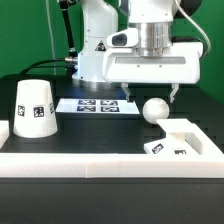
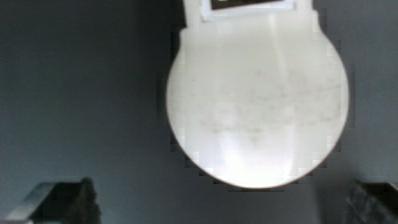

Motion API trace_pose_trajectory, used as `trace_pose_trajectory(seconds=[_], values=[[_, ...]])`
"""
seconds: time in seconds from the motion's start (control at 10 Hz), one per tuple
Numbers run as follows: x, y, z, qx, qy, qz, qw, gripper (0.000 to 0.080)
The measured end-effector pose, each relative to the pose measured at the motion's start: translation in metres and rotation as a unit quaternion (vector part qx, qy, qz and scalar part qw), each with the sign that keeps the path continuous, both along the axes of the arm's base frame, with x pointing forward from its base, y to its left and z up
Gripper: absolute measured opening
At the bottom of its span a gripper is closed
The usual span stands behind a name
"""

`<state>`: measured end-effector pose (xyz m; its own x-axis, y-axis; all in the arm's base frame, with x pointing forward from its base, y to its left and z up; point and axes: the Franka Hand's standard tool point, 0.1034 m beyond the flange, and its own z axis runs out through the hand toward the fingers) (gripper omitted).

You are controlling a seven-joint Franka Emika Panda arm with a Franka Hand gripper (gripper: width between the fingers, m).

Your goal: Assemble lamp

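Note:
The white ball-shaped bulb [image 1: 154,110] lies on the black table, right of centre. My gripper [image 1: 153,98] hangs just above it, open, with a finger on either side of it and not touching. In the wrist view the bulb [image 2: 249,95] fills the middle as a white oval, and the dark fingertips [image 2: 50,202] stand wide apart at the picture's corners. The tapered shade [image 1: 33,108], with tags, stands upright at the exterior view's left. The small square base [image 1: 170,148], with tags, lies in the front right corner by the rail.
The marker board [image 1: 98,104] lies flat on the table between the shade and the bulb. The long white border rail [image 1: 90,163] runs along the front and turns up the exterior view's right side. The arm's white body stands behind.

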<state>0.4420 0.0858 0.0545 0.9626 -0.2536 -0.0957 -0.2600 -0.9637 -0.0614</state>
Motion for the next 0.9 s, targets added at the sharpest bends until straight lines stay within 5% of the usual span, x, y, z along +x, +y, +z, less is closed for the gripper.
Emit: trace_pose_trajectory(seconds=[0.9], values=[[-0.0032,0.0029,-0.0006,0.079,0.254,0.015,0.964,0.0698]])
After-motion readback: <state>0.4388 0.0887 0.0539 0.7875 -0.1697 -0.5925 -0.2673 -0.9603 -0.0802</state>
